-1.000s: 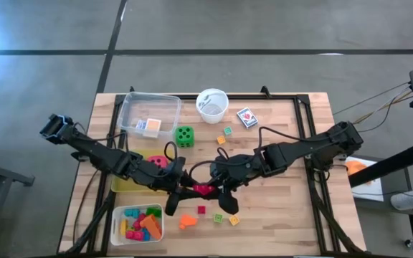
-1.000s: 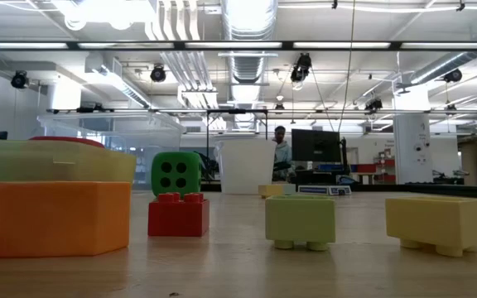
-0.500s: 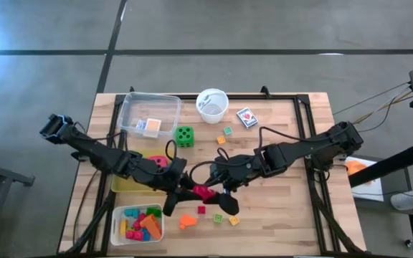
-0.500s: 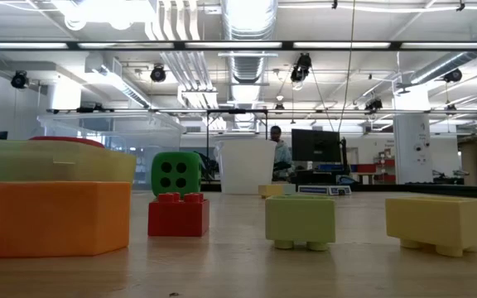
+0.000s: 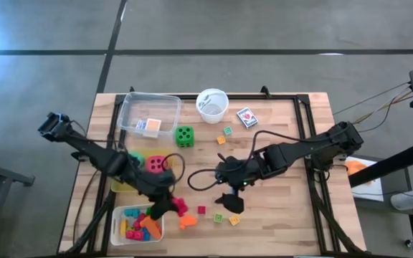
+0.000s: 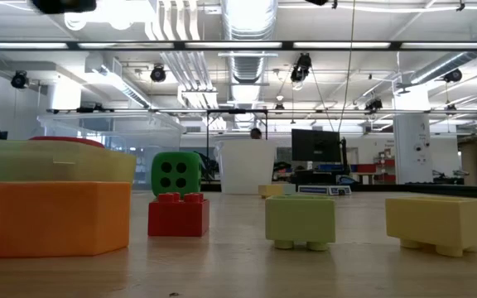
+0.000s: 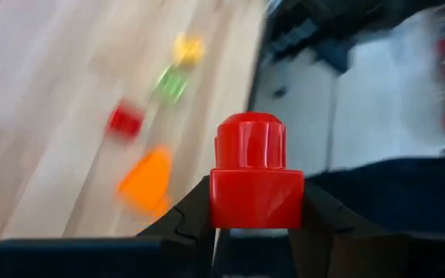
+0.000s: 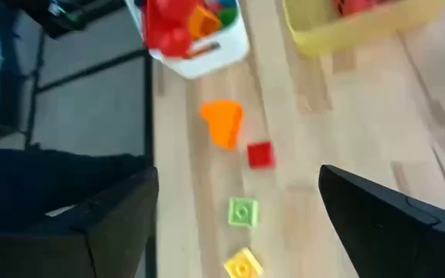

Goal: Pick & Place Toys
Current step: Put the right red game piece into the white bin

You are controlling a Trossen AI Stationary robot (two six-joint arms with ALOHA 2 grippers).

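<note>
Left gripper [image 7: 255, 224] swung off handover toward white tray [image 5: 115, 217], clamping red block [image 7: 255, 181]; right gripper [image 8: 238, 224] spread wide, empty. Centre over tray before release.

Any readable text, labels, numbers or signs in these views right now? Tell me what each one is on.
No readable words or numbers in any view.
Green die: four black pips on the face toward the low camera, no digits.
Card pack: printed artwork on top, too small to read.
Small box in the clear tray: print too small to read.
Monitor in the room behind: screen dark.
</note>
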